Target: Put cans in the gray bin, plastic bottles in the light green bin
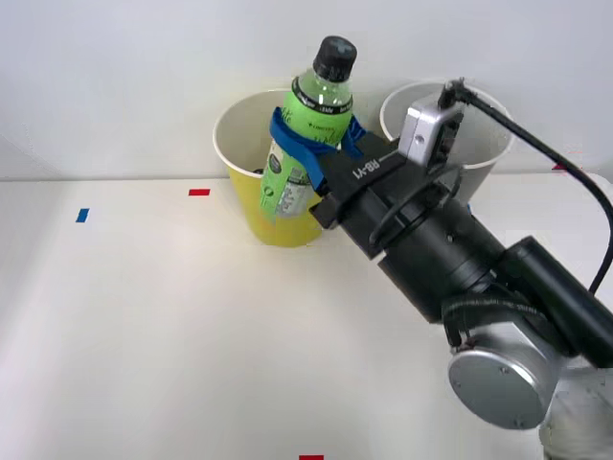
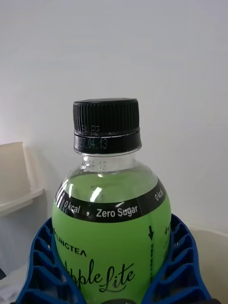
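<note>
Reaching in from the right over the white surface [image 1: 144, 326], the right arm's end effector [image 1: 311, 144] grips a green plastic bottle [image 1: 311, 125] with a black cap [image 2: 107, 124], its blue fingers [image 2: 45, 266] clamped round the body. The bottle stands upright above the light green bin [image 1: 251, 206]. The gray bin [image 1: 488, 144] stands just beside that, farther right.
</note>
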Motion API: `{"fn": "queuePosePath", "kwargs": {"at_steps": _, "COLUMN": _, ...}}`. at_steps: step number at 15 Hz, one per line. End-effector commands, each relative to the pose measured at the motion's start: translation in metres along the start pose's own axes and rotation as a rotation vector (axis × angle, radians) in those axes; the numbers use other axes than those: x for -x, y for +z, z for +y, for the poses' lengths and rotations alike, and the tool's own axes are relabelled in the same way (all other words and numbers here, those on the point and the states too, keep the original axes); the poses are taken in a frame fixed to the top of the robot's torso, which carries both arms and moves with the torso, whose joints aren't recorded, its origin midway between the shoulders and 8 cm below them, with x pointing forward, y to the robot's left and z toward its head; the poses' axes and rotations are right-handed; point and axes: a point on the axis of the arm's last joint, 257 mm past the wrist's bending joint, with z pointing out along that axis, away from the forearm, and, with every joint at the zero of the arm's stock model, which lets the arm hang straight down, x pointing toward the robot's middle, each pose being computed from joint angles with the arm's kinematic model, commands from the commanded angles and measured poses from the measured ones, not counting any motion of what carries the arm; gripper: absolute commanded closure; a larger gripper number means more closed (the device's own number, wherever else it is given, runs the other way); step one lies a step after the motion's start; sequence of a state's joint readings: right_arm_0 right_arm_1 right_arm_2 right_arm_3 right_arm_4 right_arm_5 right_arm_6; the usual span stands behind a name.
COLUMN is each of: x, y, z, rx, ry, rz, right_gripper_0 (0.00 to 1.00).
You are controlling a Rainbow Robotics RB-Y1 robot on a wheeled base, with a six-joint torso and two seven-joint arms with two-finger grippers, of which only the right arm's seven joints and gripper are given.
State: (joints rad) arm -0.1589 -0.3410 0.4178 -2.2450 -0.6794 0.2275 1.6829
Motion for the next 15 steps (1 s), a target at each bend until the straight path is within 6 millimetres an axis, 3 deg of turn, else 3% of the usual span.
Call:
{"fn": "queuePosePath", "kwargs": {"at_steps": 1, "x": 0.006, "y": 0.031, "z": -0.013, "rx": -0.006, "ry": 0.013, "rz": -0.025, "right_gripper_0": 1.00}}
{"fn": "queuePosePath", "kwargs": {"at_steps": 10, "x": -0.016, "y": 0.144, "z": -0.060, "rx": -0.075, "ry": -0.046, "rz": -0.093, "right_gripper_0": 1.00}}
{"fn": "queuePosePath", "kwargs": {"at_steps": 15, "x": -0.026, "y": 0.158, "z": -0.070, "rx": -0.081, "ry": -0.087, "rz": -0.057, "right_gripper_0": 1.00}}
